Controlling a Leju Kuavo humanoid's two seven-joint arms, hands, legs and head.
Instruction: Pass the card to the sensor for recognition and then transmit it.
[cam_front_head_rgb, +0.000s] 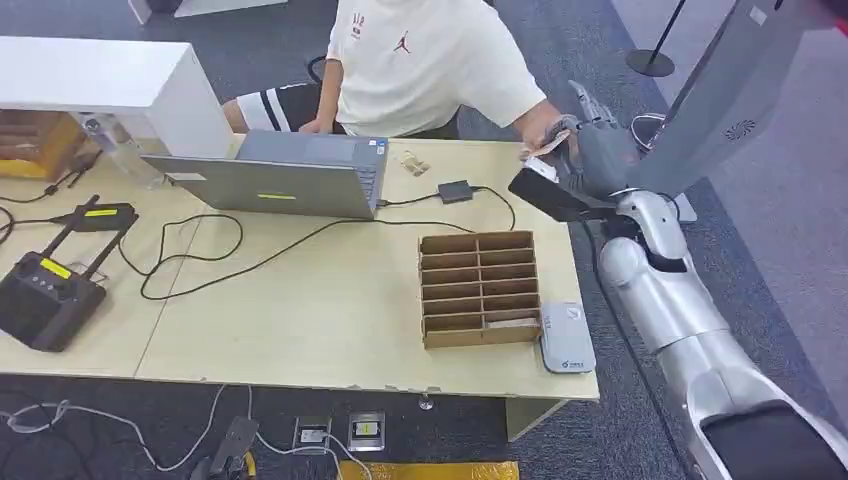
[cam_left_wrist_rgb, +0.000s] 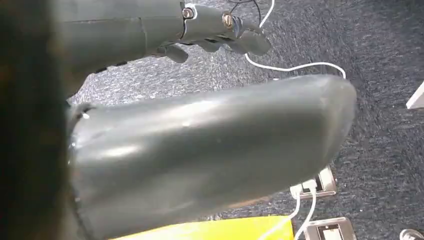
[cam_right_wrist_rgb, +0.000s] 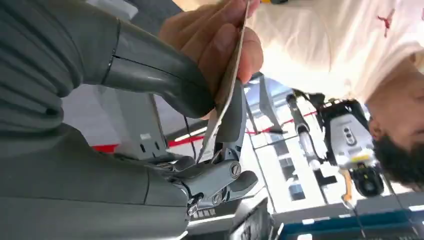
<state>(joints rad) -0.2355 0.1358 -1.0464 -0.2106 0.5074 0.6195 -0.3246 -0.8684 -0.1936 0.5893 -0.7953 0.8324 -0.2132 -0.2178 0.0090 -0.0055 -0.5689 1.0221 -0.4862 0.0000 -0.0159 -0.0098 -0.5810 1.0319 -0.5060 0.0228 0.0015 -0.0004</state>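
My right hand (cam_front_head_rgb: 600, 150) is raised over the table's far right corner. It pinches a thin tan card (cam_right_wrist_rgb: 226, 87) between the thick thumb (cam_right_wrist_rgb: 160, 75) and a dark finger (cam_right_wrist_rgb: 234, 117). A person in a cream T-shirt sits across the table, and the person's hand (cam_right_wrist_rgb: 215, 35) grips the same card (cam_front_head_rgb: 543, 150) from the other side. The grey-white card sensor (cam_front_head_rgb: 567, 338) lies flat near the table's front right edge, well away from my hand. My left hand (cam_left_wrist_rgb: 220, 30) hangs over the carpet, its fingers loosely apart and holding nothing.
A cardboard divider box (cam_front_head_rgb: 480, 288) stands beside the sensor. A grey laptop (cam_front_head_rgb: 290, 175) sits at the back, with a black cable running to a small adapter (cam_front_head_rgb: 455, 190). A black controller (cam_front_head_rgb: 45, 290) lies at the left. Power strips (cam_left_wrist_rgb: 320, 182) lie on the floor.
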